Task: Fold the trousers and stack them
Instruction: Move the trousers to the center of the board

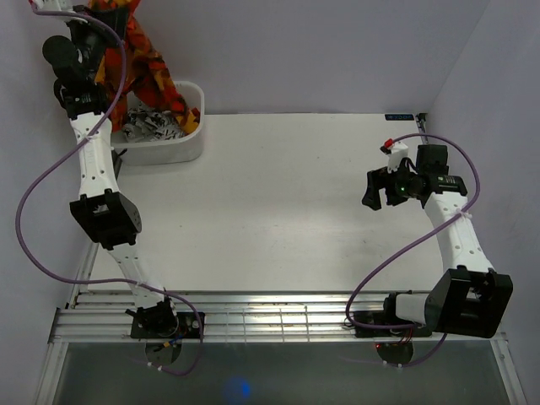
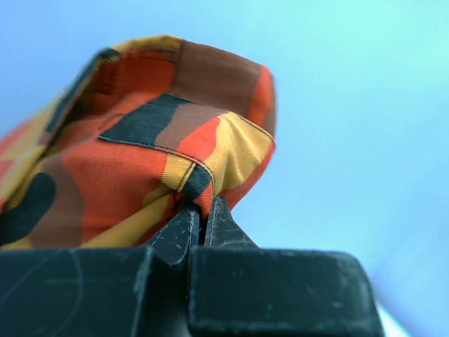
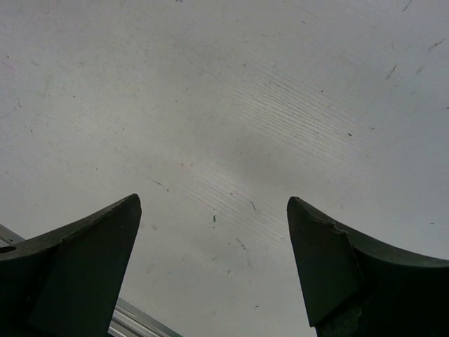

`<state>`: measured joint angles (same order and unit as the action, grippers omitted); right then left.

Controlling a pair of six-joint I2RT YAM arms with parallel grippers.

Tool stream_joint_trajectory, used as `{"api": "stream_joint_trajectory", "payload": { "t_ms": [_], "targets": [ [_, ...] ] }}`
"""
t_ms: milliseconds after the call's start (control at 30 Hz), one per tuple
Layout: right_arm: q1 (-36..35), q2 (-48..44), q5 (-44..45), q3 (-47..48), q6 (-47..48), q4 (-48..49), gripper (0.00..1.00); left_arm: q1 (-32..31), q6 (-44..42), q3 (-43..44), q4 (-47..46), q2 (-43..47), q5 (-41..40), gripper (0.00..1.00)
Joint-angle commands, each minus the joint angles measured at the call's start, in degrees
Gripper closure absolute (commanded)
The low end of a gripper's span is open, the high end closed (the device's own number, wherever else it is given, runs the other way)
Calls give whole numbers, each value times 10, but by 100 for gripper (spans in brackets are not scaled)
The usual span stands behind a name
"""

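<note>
Trousers (image 1: 142, 63): orange/red/brown/black camo pair, hanging in the air at the far-left corner, above the white bin (image 1: 192, 142). The lower end trails down towards the bin. Can't tell if it touches the black-and-white patterned cloth (image 1: 156, 125) lying in there. None of the pair is on the table (image 1: 295, 219).

Your left claw (image 2: 202, 214) is clenched on the trousers. The left wrist view shows both tips pinched together with a ridge of camo cloth, seam included, caught between them. Could be a hem or a waistband edge, can't say which. The arm is stretched up high by the left wall.

Your right claw (image 3: 210, 203) is released, fingers spread wide with nothing between them and only bare table under it. It hovers over the right side of the table, well apart from the trousers.

Progress, my read: very early. Done: one grip taken, and the pair is up over the bin. Left: bring it across to the table, spread it flat, line up the legs, fold, then stack. No fold shows, and there is no stack on the table. You'll likely need the right claw on a second corner, since the cloth hangs bunched from one pinch point. Watch that the trailing end doesn't drag the patterned cloth out with it.
</note>
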<state>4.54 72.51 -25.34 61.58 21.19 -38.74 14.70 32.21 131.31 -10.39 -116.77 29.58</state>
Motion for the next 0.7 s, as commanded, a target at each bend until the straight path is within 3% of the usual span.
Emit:
{"api": "stream_joint_trajectory", "payload": {
  "t_ms": [0,167,400,533,667],
  "targets": [
    [4,-29,1,28,-4,26,10,-28,123,69,-173,77,31,100],
    [4,-62,-30,20,-11,67,10,-95,154,48,-246,128,46,100],
    [4,-79,-74,37,-14,94,10,-221,149,43,-278,167,73,100],
    [4,-86,-86,33,-26,112,10,-316,141,-52,-278,203,116,100],
    [4,-90,-75,27,-35,117,10,-366,99,-271,-285,254,131,100]
  ]
}}
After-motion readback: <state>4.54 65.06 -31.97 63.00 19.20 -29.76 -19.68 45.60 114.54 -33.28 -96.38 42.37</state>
